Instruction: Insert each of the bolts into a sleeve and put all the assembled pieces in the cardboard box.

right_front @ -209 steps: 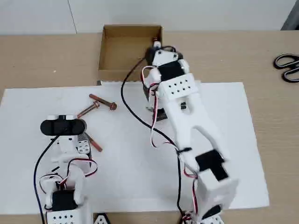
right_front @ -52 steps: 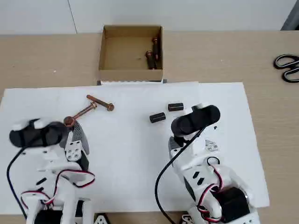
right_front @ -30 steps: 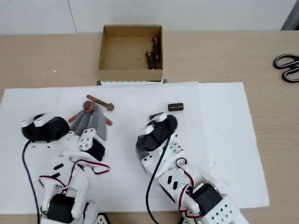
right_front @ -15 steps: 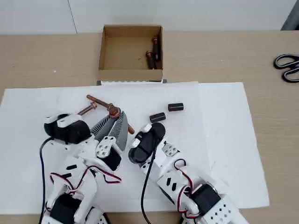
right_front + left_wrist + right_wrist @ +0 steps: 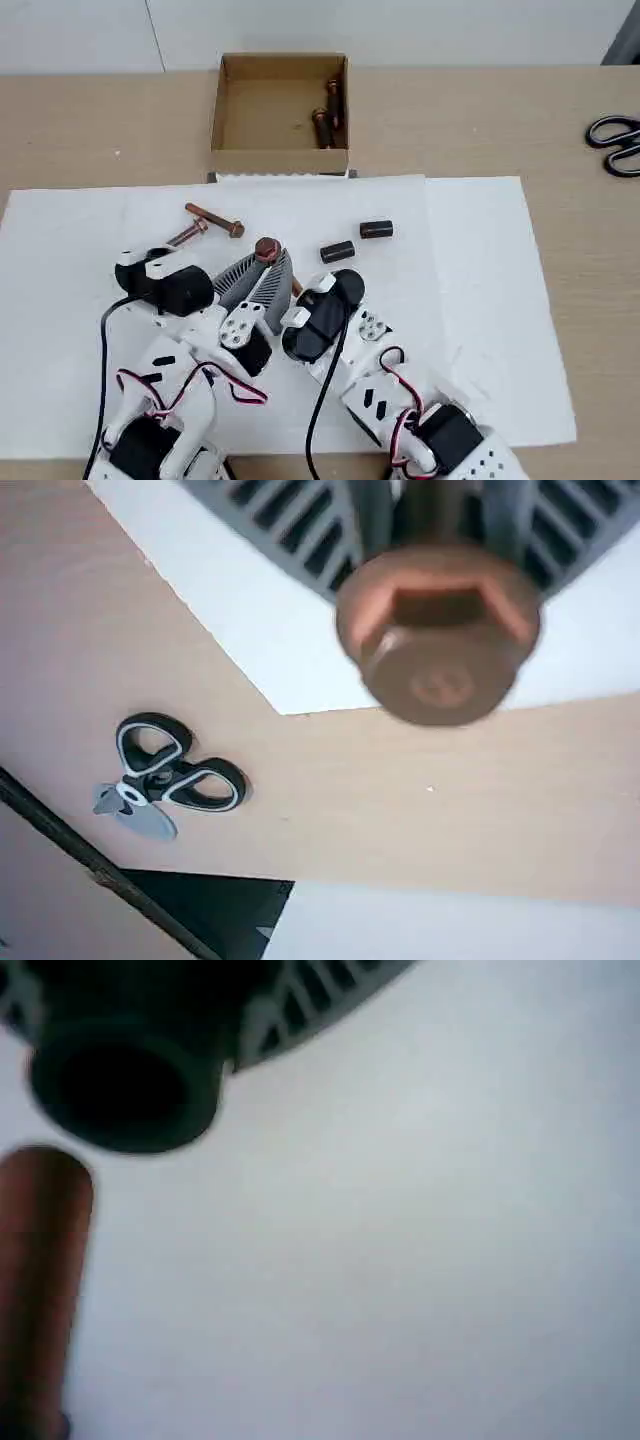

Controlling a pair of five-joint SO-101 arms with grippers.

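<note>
My left gripper (image 5: 265,264) is shut on a copper bolt (image 5: 266,248), head up and tilted over the white paper; its hex head (image 5: 438,630) looms large in the left wrist view. My right gripper (image 5: 170,1020) is shut on a black sleeve (image 5: 124,1088), whose open bore sits just beside the bolt's shaft tip (image 5: 40,1280), not over it. Two more bolts (image 5: 212,219) lie crossed at the left. Two loose sleeves (image 5: 338,251) (image 5: 376,229) lie mid-paper. The cardboard box (image 5: 228,110) at the back holds assembled pieces (image 5: 325,113).
Both arms crowd together near the front middle of the white paper sheet (image 5: 480,300). Scissors (image 5: 615,140) lie on the bare table at the far right, also in the left wrist view as scissors (image 5: 165,780). Cables trail from both arms.
The left arm carried its bolt rightward toward the middle. The right arm came back from the box, picked up a sleeve and swung left to meet the bolt.
</note>
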